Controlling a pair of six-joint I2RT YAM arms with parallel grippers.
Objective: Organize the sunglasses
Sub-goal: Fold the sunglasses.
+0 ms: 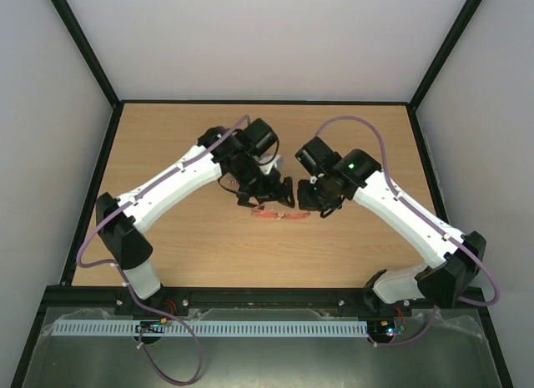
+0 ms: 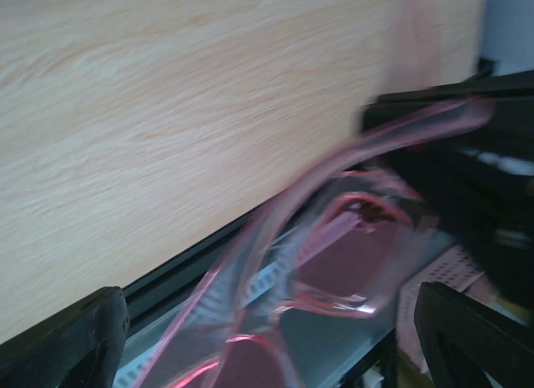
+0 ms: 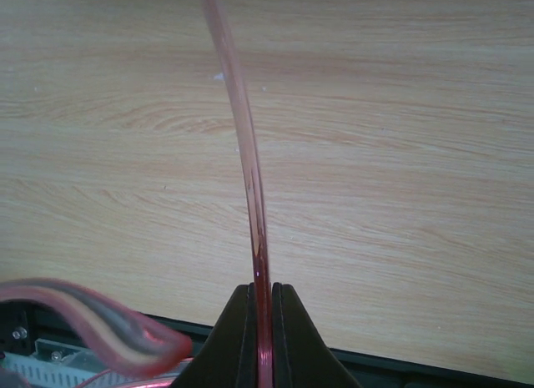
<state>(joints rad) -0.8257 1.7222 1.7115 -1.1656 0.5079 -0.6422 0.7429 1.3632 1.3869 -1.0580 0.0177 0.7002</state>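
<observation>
Sunglasses (image 1: pixel 279 214): temple pinched in closed R fingers (image 3: pixel 238 338); L fingers (image 2: pixel 67 346) wide apart (lenses between, blurry).

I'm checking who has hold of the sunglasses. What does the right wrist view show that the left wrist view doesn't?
Only the right wrist view: the right gripper shut on the sunglasses, pinching one thin temple arm. Only the left wrist view: a red-tinted lens, blurred, between the open fingers of the left gripper, which is not closed on it. Both: the sunglasses and the wooden table.
</observation>
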